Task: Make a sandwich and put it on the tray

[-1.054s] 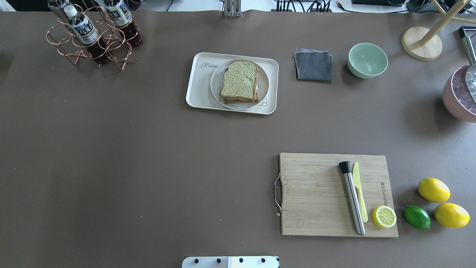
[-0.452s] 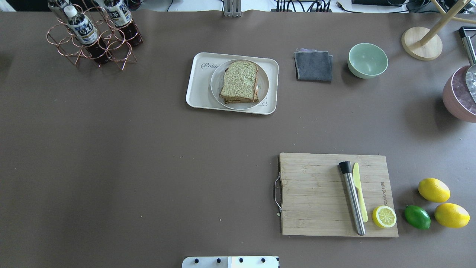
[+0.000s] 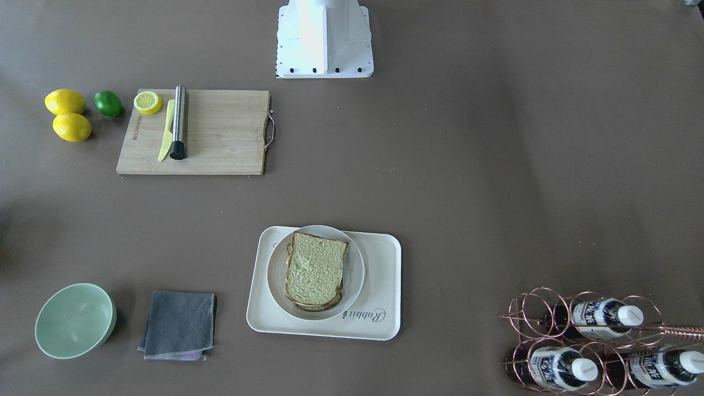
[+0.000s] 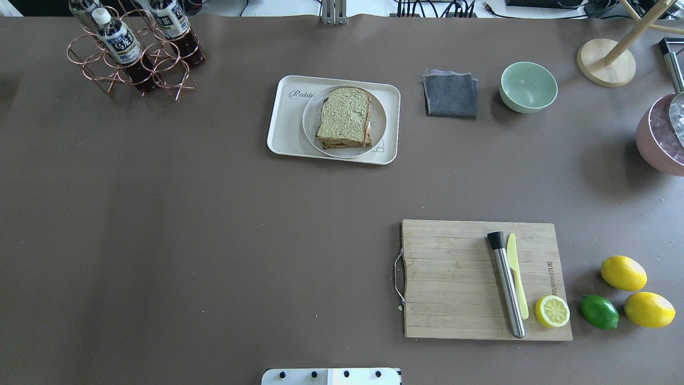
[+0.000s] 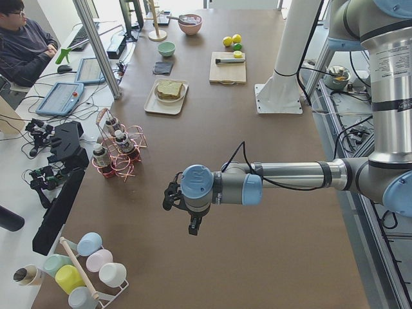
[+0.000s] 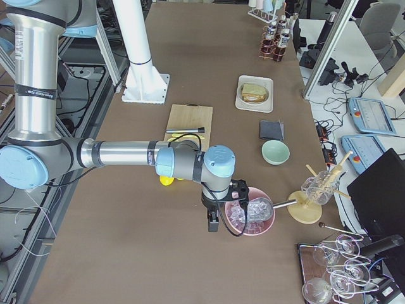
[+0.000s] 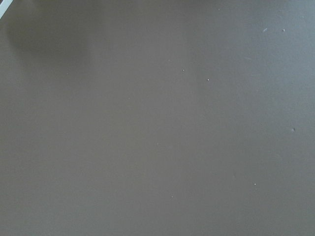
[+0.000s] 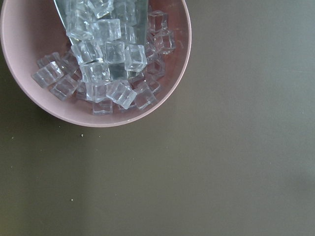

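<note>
- Cream-white tray (image 3: 379, 324) sits mid-counter (image 3: 495, 165) in the front-facing view. The round plate (image 3: 356, 275) is on it and the sandwich (image 3: 315, 269) is on the plate, greenish slice facing up.
- Overhead gives the same layout, plus a pink bowl (image 4: 654, 149) at the right edge that the front cam cuts off. Arms only turn up in the side cams, though.
- Yep, the left-end cam has the left arm (image 5: 290, 175) reaching out low over bare counter, well apart from the tray. As for the left jaws, I can't tell from there if they're apart or together.
- Right-end cam: the right arm (image 6: 120, 154) hangs with its wrist just over that pink bowl, and the tray with the sandwich is far up the counter. Same deal for the right jaws, can't tell.
- Left wrist cam is nothing but brown counter.
- Right wrist cam looks straight down into the bowl, with clear ice cubes (image 8: 106, 59) piled inside. Way more detail than the overhead's sliver of it.
</note>
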You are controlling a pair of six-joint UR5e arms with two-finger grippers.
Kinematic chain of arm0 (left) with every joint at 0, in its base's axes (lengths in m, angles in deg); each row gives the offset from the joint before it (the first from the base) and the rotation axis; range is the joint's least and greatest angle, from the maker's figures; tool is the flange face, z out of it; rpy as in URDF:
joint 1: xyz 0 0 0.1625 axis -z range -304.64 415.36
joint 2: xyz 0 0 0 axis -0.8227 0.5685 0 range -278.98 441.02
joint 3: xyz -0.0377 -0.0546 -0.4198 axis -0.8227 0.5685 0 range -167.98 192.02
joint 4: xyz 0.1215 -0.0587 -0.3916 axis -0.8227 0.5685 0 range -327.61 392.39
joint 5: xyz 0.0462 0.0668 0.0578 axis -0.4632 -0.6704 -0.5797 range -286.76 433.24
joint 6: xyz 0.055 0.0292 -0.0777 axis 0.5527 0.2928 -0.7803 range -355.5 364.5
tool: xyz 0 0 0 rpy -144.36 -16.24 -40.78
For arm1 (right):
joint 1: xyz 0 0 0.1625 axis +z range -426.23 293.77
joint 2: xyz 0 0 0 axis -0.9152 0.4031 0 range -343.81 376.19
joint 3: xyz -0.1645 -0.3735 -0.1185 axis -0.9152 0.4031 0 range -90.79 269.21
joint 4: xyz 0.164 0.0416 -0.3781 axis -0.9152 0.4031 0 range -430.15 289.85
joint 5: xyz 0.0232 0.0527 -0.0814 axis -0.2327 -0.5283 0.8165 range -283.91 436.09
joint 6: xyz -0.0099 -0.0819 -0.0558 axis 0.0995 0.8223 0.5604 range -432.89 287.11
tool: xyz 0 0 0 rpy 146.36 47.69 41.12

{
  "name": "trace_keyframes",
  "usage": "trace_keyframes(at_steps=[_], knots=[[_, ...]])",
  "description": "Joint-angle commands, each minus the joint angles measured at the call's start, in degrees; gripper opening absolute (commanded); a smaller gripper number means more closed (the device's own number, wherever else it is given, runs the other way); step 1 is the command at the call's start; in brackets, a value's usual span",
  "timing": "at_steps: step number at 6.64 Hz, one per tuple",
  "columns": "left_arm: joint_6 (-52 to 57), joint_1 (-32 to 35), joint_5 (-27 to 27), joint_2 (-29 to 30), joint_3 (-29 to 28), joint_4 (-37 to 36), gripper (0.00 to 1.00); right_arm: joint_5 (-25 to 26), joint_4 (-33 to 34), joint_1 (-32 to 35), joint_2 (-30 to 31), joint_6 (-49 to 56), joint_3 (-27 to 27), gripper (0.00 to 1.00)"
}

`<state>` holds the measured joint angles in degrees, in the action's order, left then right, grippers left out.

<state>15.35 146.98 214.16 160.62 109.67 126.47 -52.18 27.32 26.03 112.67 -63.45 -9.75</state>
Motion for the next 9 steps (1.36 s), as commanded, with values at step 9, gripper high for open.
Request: trace_keyframes(at_steps=[9], knots=[[-0.04, -0.04, 0.15, -0.68, -0.7, 0.06, 0.97, -2.86, -2.37, -1.82, 0.55, 0.23, 2.19, 1.0]])
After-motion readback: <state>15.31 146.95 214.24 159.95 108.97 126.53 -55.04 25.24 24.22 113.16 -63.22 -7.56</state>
